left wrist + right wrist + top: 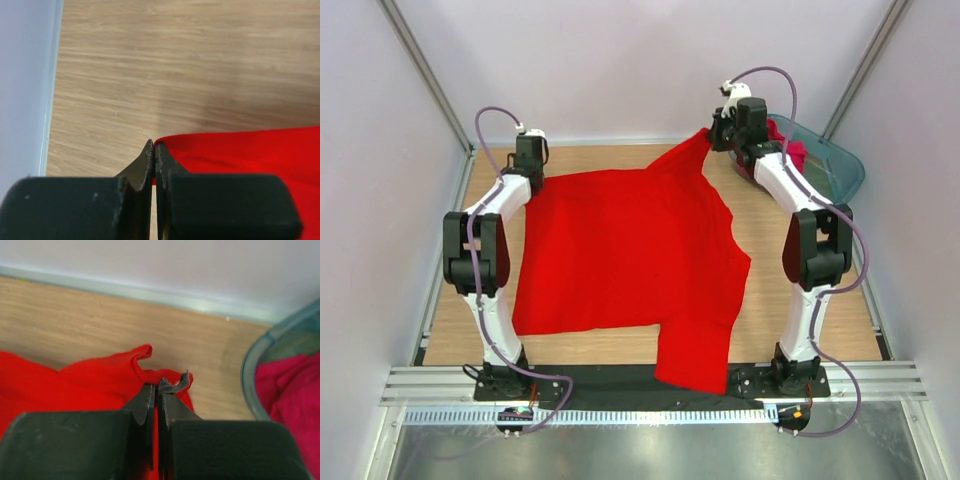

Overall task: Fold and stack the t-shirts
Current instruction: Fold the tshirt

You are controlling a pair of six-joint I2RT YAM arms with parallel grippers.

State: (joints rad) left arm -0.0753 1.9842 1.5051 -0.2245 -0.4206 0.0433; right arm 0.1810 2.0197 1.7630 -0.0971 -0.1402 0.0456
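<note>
From above: shows a large bright red short-sleeved cloth t-shirt (620, 250) spread nearly flat over a pale wood-grain bench (610, 158), left of a translucent teal plastic tub (840, 165) that sits in the far right corner. Lets one sleeve trail past the near edge of the bench, well apart from the tub. Holds, inside the tub, a darker crimson-pink cloth t-shirt (790, 150), bunched up and partly hidden behind the right arm. Places the left jaws at the red t-shirt's far left corner, well apart from the tub, and the right jaws at its far right corner, just beside the tub's left rim, with that corner drawn up into a peak.

From the left wrist: shows the left jaws pressed shut on the very corner of the red t-shirt (240, 150), with its edge running off toward the tub's side over bare bench (175, 65).

From the right wrist: shows the right jaws pinched shut on a rumpled edge of the red t-shirt (90, 380). Puts the tub's curved teal rim (250, 370) near them, with a strip of bench (100, 315) between rim and red cloth. Reveals the crimson-pink t-shirt (290, 390) heaped inside the tub against its wall.
</note>
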